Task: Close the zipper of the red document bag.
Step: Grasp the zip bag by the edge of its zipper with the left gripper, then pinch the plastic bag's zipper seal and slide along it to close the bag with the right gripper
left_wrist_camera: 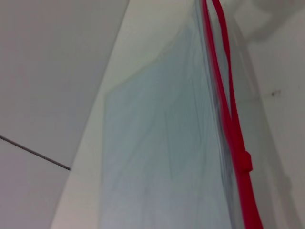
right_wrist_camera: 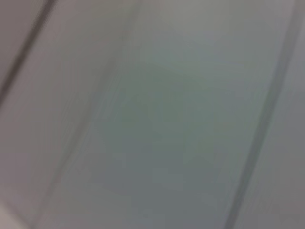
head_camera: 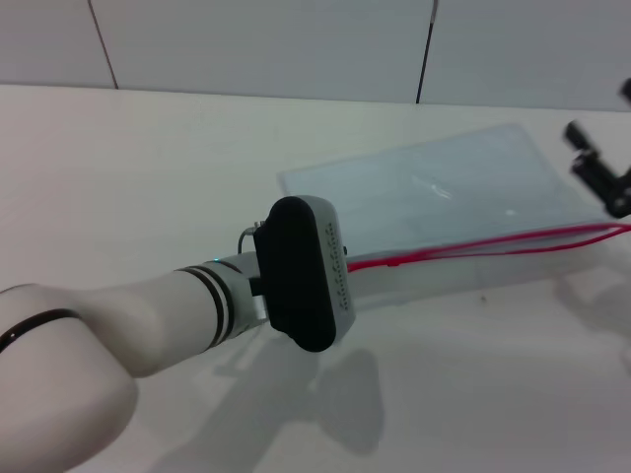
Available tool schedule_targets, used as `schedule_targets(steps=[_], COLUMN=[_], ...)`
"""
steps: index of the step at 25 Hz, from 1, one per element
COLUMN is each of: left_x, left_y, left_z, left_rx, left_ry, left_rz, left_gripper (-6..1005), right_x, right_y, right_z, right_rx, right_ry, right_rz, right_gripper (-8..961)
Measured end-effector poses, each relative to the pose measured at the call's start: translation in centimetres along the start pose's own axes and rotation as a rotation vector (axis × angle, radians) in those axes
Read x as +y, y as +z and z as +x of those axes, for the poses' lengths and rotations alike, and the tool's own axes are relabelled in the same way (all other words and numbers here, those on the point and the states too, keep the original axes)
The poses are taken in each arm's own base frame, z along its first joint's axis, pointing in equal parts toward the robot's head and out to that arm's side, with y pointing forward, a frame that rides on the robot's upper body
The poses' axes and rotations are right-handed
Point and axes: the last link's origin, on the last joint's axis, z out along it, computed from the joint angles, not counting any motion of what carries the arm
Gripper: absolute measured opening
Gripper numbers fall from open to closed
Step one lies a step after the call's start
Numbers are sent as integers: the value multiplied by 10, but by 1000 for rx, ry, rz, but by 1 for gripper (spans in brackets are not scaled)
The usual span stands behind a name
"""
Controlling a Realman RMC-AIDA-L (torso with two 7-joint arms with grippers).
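The document bag (head_camera: 444,192), its zipper edge held up by my left gripper, lies on the white table, a pale blue-grey translucent pouch at right of centre. Its zipper (head_camera: 473,244) runs as a red strip along the near edge. In the left wrist view the small red slider (left_wrist_camera: 244,162) sits on the zipper (left_wrist_camera: 228,109), and beyond it the two red strands part, so that stretch is open. My left arm's black wrist housing (head_camera: 301,271) hovers at the bag's left end and hides the left gripper. My right gripper (head_camera: 603,177) shows as black parts at the bag's right end, just above the zipper's end.
The white table (head_camera: 148,168) stretches left and forward of the bag. A grey panelled wall (head_camera: 296,39) rises behind its far edge. The right wrist view shows only a pale grey-blue surface (right_wrist_camera: 157,124) close up.
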Motion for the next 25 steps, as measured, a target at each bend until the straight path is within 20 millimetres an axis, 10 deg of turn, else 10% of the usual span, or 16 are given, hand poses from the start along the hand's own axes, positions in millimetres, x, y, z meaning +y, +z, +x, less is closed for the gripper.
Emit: schedule_targets(steps=[25], left_x=[-8], left_y=[-20], left_z=[18], left_rx=[111], left_ry=[46], left_rz=[115], left_gripper=[51], right_x=[45], right_y=[47], right_z=[-11], right_rx=[-32], right_ry=[-201], right_rz=[-614], right_gripper=[638])
